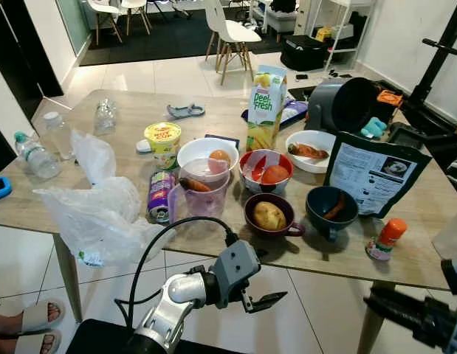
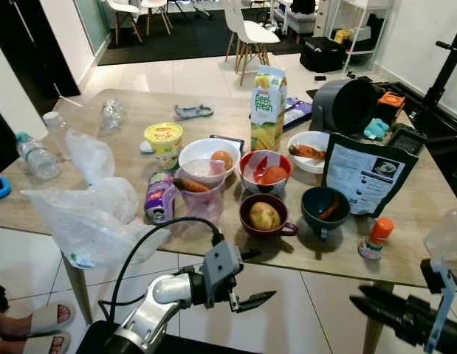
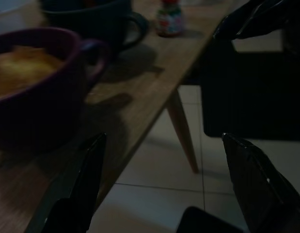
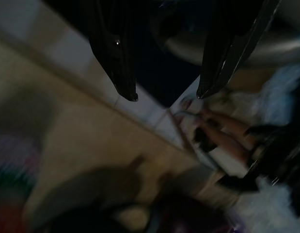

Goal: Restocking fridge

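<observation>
Groceries crowd the wooden table [image 1: 213, 240]: a Peel Fresh juice carton [image 1: 266, 107], a purple mug with a potato [image 1: 269, 215], a blue cup [image 1: 331, 209], a red bowl with a tomato [image 1: 266, 173], a white bowl [image 1: 207, 156], a clear jug holding a carrot [image 1: 201, 195], a purple can [image 1: 160, 196] and a yellow tub [image 1: 163, 142]. My left gripper [image 1: 263, 280] hangs open just before the table's front edge, below the purple mug [image 3: 38, 87], holding nothing. My right gripper [image 2: 365, 304] is low at the front right, open and empty, its fingers [image 4: 116, 53] apart.
A crumpled plastic bag [image 1: 102, 214] and water bottles [image 1: 36, 155] lie on the table's left. A black pouch [image 1: 375, 173], an orange-capped bottle [image 1: 385, 240] and an air fryer [image 1: 346, 103] stand on its right. A person's sandalled feet [image 1: 29, 324] are at the lower left.
</observation>
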You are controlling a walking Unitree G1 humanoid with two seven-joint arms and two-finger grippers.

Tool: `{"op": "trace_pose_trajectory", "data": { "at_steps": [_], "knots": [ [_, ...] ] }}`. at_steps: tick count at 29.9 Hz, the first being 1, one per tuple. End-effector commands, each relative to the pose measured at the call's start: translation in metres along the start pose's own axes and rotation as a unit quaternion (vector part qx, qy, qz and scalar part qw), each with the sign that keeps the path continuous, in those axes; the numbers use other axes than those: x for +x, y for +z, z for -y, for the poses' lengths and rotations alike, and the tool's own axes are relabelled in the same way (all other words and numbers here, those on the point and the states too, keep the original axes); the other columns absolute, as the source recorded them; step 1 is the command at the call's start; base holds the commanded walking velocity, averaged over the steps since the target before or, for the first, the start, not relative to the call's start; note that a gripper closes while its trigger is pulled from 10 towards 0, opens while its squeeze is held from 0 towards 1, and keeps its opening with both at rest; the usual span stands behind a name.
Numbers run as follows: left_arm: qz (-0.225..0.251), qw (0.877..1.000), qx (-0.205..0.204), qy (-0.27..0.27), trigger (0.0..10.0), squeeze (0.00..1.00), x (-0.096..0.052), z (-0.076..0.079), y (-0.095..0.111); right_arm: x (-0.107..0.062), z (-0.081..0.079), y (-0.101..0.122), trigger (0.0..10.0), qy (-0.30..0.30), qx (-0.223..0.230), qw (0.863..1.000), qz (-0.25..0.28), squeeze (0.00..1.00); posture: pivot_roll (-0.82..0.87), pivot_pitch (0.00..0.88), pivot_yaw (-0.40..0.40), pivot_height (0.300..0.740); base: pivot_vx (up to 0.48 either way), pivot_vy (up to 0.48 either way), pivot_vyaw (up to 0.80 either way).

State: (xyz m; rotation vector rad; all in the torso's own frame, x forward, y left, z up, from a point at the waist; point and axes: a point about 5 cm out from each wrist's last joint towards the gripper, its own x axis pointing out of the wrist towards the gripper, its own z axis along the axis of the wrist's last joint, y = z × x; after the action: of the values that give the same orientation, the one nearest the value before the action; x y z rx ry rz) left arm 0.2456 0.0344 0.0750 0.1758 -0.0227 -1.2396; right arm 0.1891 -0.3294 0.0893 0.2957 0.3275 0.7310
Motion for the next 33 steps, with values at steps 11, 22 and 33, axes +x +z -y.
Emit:
{"op": "trace_pose_trajectory", "data": {
  "at_steps": [11, 22, 33],
  "knots": [
    [0.023, 0.999, -0.025, 0.027, 10.0, 0.00, -0.004, 0.002, 0.013, 0.034, -0.017, 0.024, 10.0, 0.038, -0.051, 0.998, 0.020, 0.00, 0.06, 0.052, 0.018, 0.740, 0.000, 0.000, 0.00],
    [0.022, 0.999, -0.031, 0.028, 10.0, 0.00, -0.007, 0.002, 0.014, 0.062, -0.019, 0.032, 10.0, 0.019, -0.110, 0.994, -0.019, 0.00, 0.05, 0.055, 0.011, 0.740, 0.000, 0.000, 0.00],
    [0.019, 0.999, -0.035, 0.026, 10.0, 0.00, -0.008, 0.004, 0.016, 0.070, -0.012, 0.034, 10.0, -0.034, -0.134, 0.990, -0.034, 0.00, 0.05, 0.056, 0.010, 0.740, 0.000, 0.000, 0.00]
  ]
}}
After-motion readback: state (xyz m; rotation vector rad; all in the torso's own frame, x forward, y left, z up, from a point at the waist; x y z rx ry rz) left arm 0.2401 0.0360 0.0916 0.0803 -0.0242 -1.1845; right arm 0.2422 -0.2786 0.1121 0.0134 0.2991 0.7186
